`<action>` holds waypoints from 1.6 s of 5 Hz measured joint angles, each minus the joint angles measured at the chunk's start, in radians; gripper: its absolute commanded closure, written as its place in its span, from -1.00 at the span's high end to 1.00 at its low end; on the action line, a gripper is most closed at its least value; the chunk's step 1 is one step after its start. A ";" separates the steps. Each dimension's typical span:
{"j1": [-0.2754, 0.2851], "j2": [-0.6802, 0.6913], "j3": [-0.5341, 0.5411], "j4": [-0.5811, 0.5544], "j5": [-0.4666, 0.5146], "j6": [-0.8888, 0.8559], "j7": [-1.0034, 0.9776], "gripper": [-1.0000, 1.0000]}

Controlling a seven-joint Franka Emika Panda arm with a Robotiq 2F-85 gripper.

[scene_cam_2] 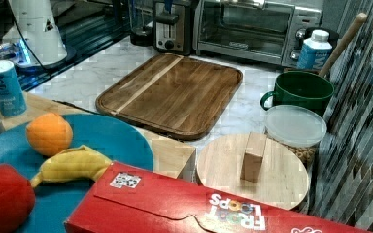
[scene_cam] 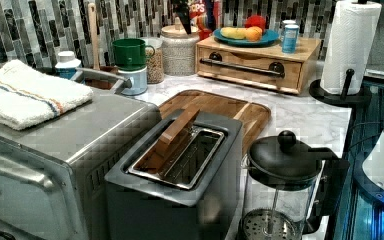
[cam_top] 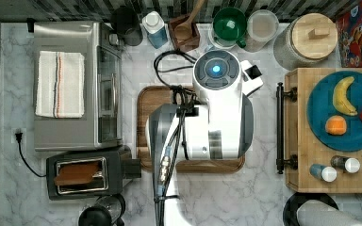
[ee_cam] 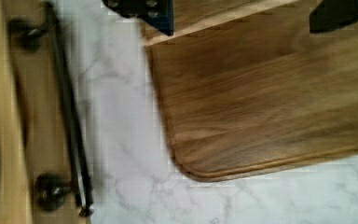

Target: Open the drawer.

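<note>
Top cam overhead; side cams oblique, sharing walnut tray (scene_cam: 215, 107).

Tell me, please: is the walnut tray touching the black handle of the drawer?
Apart. In the wrist view a strip of marble counter lies between the walnut tray and the handle of the drawer.

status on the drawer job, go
Tool open, above the walnut tray, holding nothing. Drawer shut, bar handle untouched. Marble between tray and handle bare.

Tray (cam_top: 148, 101) left of drawer (cam_top: 306, 155), top view
</note>
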 measured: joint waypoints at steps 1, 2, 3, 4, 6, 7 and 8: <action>-0.001 -0.012 -0.017 -0.045 -0.011 0.091 -0.078 1.00; -0.021 -0.020 -0.034 -0.080 -0.018 0.158 -0.208 1.00; -0.069 -0.021 -0.051 -0.117 0.010 0.240 -0.326 1.00; -0.106 -0.015 -0.093 -0.146 0.028 0.287 -0.388 1.00; -0.176 0.009 -0.156 -0.154 0.030 0.281 -0.520 1.00; -0.202 0.030 -0.156 -0.156 0.005 0.325 -0.520 1.00; -0.198 0.049 -0.156 -0.156 0.006 0.360 -0.520 1.00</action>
